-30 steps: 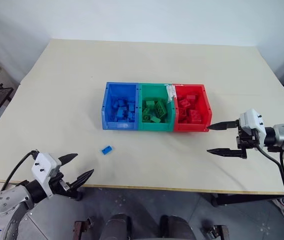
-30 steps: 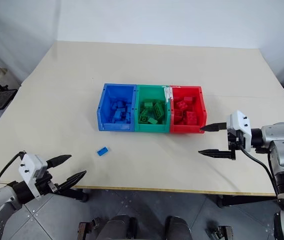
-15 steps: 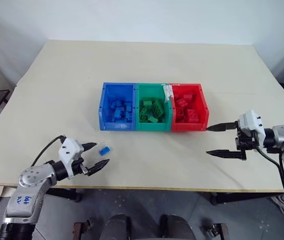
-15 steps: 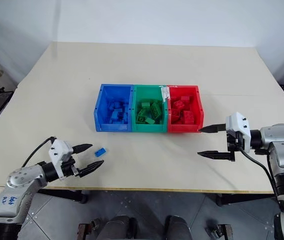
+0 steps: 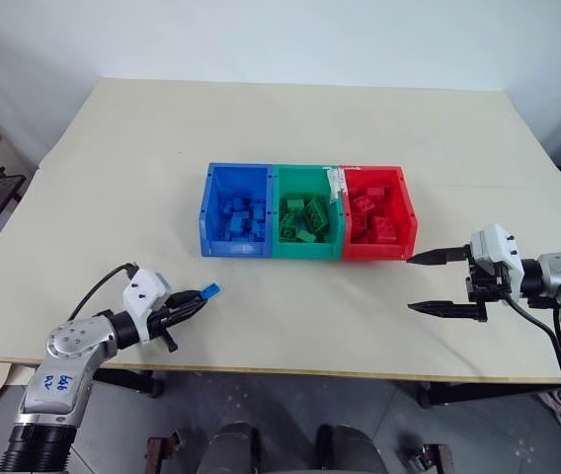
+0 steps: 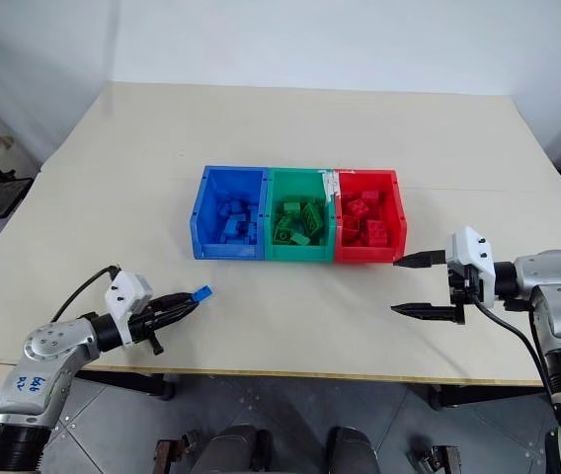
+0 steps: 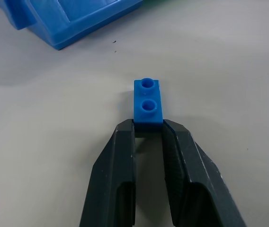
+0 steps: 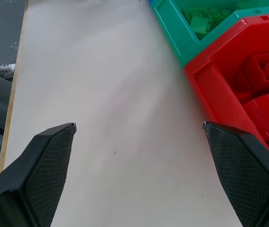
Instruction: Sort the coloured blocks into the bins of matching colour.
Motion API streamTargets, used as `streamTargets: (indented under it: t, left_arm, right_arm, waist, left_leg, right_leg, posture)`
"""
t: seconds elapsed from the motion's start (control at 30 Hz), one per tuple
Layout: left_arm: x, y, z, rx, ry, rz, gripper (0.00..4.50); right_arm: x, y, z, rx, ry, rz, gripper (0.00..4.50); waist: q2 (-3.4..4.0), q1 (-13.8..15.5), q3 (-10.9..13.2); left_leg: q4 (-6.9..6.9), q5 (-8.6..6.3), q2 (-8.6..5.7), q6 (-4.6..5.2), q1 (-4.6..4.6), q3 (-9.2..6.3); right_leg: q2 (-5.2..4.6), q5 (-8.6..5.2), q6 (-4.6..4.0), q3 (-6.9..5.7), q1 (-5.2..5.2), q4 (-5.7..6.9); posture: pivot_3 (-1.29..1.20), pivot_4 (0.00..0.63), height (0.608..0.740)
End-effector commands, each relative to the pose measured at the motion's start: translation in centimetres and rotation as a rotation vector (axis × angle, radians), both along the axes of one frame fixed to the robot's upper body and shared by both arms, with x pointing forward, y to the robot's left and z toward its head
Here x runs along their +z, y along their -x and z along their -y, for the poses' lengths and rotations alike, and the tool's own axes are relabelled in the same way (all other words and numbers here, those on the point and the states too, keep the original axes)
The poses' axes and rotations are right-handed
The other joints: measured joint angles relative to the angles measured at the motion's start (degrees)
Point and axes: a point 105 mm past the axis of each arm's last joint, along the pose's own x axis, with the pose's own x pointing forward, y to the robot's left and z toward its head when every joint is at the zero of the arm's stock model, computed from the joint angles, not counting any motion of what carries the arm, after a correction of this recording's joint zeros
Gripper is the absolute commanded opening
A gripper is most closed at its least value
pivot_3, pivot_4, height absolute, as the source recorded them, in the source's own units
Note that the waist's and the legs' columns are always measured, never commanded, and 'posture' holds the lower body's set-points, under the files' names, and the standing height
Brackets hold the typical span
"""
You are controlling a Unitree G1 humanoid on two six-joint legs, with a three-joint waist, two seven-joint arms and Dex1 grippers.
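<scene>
Your left gripper [image 7: 148, 128] pinches the blue block [image 7: 148, 103] by its end, near-left of the blue bin [image 5: 236, 211]; your right gripper [image 5: 427, 282] gapes wide, empty.

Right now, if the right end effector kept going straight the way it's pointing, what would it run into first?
Probably nothing soon. The right end effector, open, points leftward across the bare table, passing in front of the red bin. Farther on lies the blue block in the shut left end effector, though depth is uncertain.
</scene>
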Motion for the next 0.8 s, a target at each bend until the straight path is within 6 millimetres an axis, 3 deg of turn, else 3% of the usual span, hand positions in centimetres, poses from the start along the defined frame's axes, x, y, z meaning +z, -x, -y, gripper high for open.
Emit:
streamTargets:
  t: [0.03,0.2,0.27,0.4,0.47,0.63,0.8]
  left_arm:
    - [3.9,-1.1,3.0,-0.057,0.045,0.144,0.44]
    - [8.4,-4.3,5.3,-0.027,0.107,0.265,0.44]
    - [9.4,-5.4,5.9,-0.023,0.11,0.292,0.44]
    - [10.3,-9.5,6.0,0.102,0.08,0.327,0.44]
    - [10.2,-10.6,6.1,0.131,0.066,0.322,1.15]
    - [10.8,-11.2,6.8,0.111,0.06,0.36,2.67]
    - [12.1,-9.3,7.2,-0.005,0.071,0.4,4.14]
  right_arm:
    - [1.3,0.2,0.3,-0.006,0.004,0.054,4.5]
    - [1.2,0.2,0.2,-0.013,0.001,0.057,4.5]
    - [1.1,0.2,0.2,-0.016,-0.001,0.058,4.5]
    - [1.0,0.2,0.1,-0.026,-0.006,0.063,4.5]
    - [1.0,0.3,0.1,-0.03,-0.008,0.066,4.5]
    - [1.1,0.7,0.5,-0.051,-0.008,0.072,4.5]
    - [1.0,0.9,0.7,-0.062,-0.011,0.071,4.5]
  waist:
    - [-0.02,0.1,0.0]
    - [-0.06,0.1,0.0]
    - [-0.07,0.0,0.0]
    - [-0.09,0.1,0.0]
    - [-0.11,0.1,0.0]
    - [-0.14,0.1,0.0]
    - [-0.17,0.1,0.1]
  left_leg:
    - [0.03,0.0,0.0,0.0,-0.03,-0.03]
    - [0.07,0.01,-0.05,0.02,-0.06,-0.07]
    - [0.03,0.02,-0.09,0.03,-0.02,-0.02]
    - [0.03,0.06,-0.07,0.05,-0.01,0.08]
    - [0.04,0.07,-0.07,0.06,-0.03,0.1]
    - [0.0,0.07,-0.08,0.06,-0.05,0.09]
    - [0.04,0.07,-0.07,0.06,-0.05,0.09]
  right_leg:
    - [0.01,0.0,0.0,0.01,0.0,0.01]
    - [0.17,0.02,0.03,-0.07,0.03,0.02]
    - [0.21,0.02,0.04,-0.16,0.03,0.04]
    - [0.33,0.03,0.05,-0.27,0.01,0.02]
    - [0.37,0.05,0.09,-0.25,-0.02,0.02]
    - [0.37,0.06,0.12,-0.26,-0.06,0.03]
    - [0.37,0.07,0.13,-0.24,-0.05,0.02]
  posture:
    - [0.0,0.15,0.74]
    - [0.0,0.15,0.74]
    - [0.0,0.15,0.74]
    - [0.0,0.15,0.74]
    - [0.0,0.15,0.74]
    - [0.0,0.15,0.74]
    - [0.0,0.15,0.74]
